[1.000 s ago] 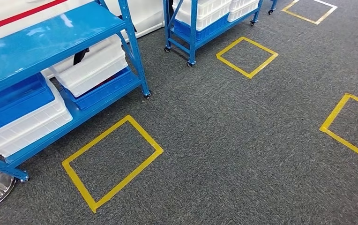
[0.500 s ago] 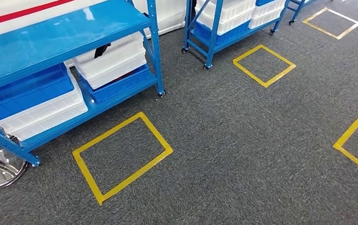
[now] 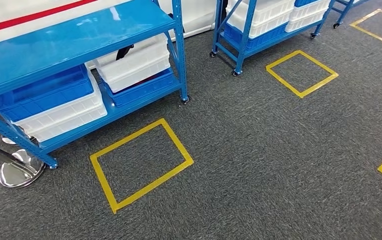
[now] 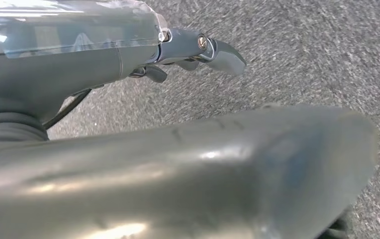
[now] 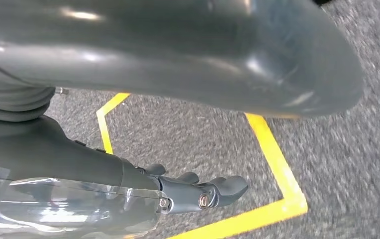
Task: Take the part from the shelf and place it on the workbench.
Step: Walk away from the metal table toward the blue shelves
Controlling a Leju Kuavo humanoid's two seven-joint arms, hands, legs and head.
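Observation:
A blue metal shelf [image 3: 79,35] stands at the upper left of the head view. Its lower level holds white crates [image 3: 134,62] and blue crates [image 3: 44,92]. A dark object [image 3: 124,51] pokes out of the right-hand white crate; I cannot tell what it is. My left hand [image 4: 193,47] hangs over grey carpet with its fingers stretched out and nothing in them. My right hand [image 5: 198,191] hangs the same way, holding nothing, above a yellow tape line [image 5: 277,164] on the floor.
A yellow tape square [image 3: 141,162] marks the carpet just in front of the shelf, and another [image 3: 301,72] lies before a second blue wheeled rack [image 3: 244,30] with crates. A chrome round stand base [image 3: 19,170] sits by the shelf's left leg.
The whole head picture has shifted right and turned clockwise, so the camera has moved. More of the shelf's left side and the chrome base now show.

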